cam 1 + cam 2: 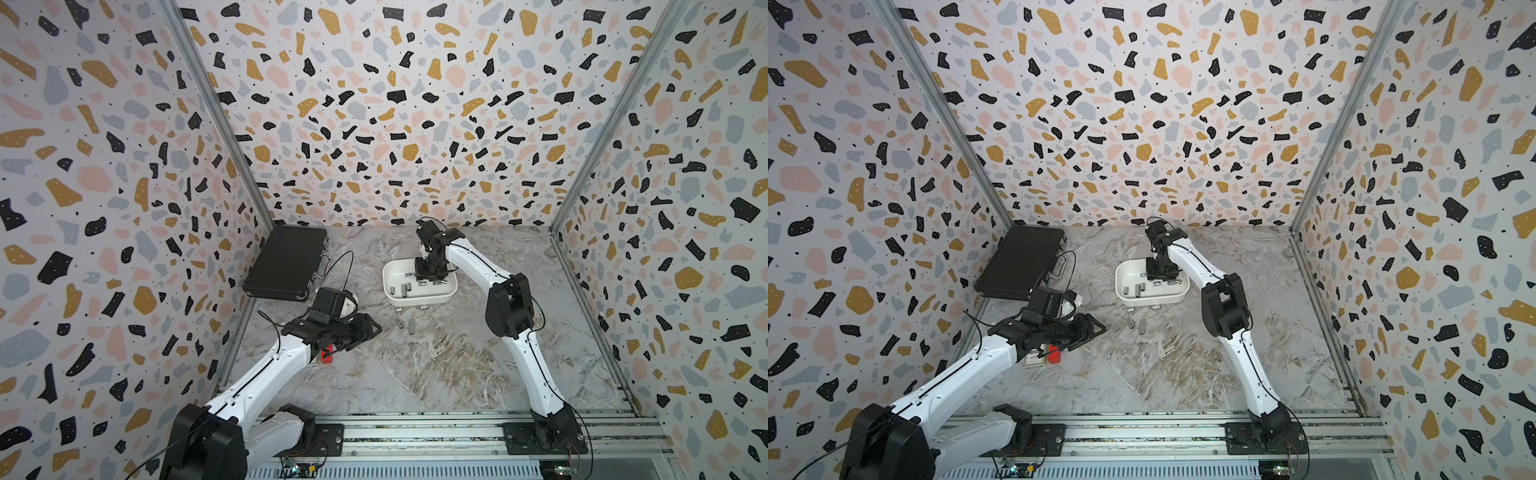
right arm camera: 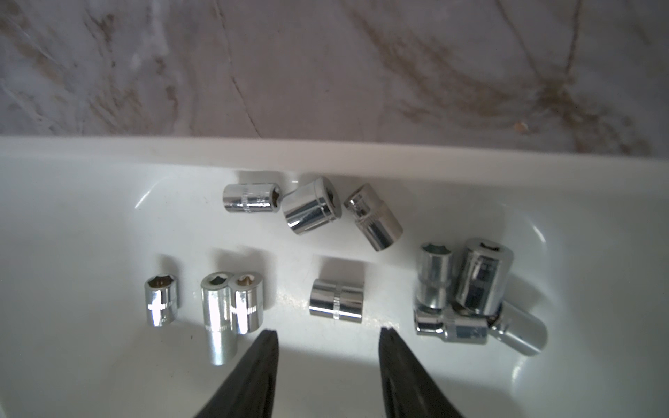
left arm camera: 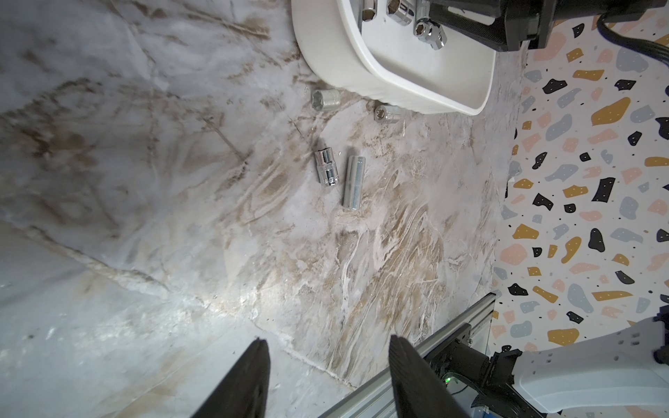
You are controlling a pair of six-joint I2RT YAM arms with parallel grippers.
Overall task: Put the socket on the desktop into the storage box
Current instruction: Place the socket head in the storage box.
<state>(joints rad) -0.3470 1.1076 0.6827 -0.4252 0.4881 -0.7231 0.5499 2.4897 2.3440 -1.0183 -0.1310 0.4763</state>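
The white storage box (image 1: 419, 300) sits toward the back of the desktop (image 1: 415, 374) and holds about eleven sockets (image 2: 336, 300) lying on their sides, several heaped at one end. The right gripper (image 2: 328, 331) hangs over the box floor, jaws apart and empty, with one socket just beyond its fingertips. Four more lie on the desktop in front of the box: two short sockets (image 3: 325, 99) close to its wall, then a ribbed socket (image 3: 326, 167) and a long slim socket (image 3: 354, 182) side by side. All are shiny chrome cylinders with hexagonal openings. The left gripper (image 3: 325, 342) hovers near them, jaws apart, holding nothing. A closed black case (image 1: 286, 262) lies in the far left corner, and a small red object (image 1: 328, 353) is partly hidden under the left arm.
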